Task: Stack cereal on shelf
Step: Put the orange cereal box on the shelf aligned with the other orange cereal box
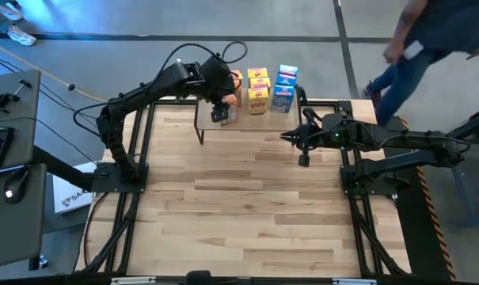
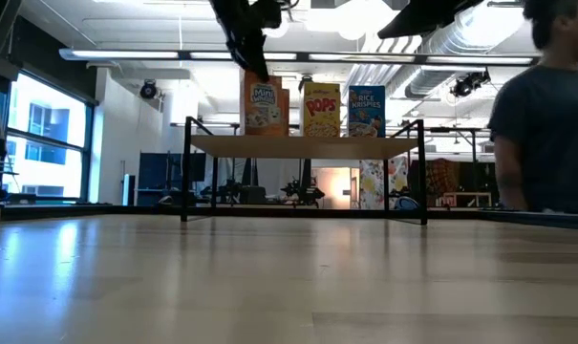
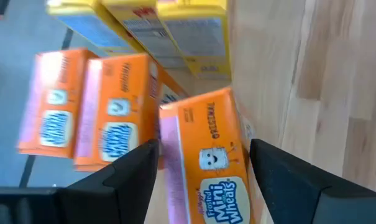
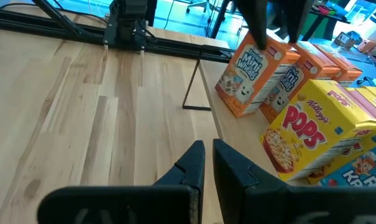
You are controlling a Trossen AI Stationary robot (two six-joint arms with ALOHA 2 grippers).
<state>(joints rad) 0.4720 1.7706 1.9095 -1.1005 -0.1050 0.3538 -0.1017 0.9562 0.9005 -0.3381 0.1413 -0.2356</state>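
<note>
Your left jaws (image 3: 203, 168) stood wide around the front orange box (image 3: 206, 162) on the shelf (image 2: 303, 145), right jaws (image 4: 207, 163) shut; lifting crookedly could have toppled it.

Two dark jointed arms with black cables; each pincer has matte black fingers.
</note>
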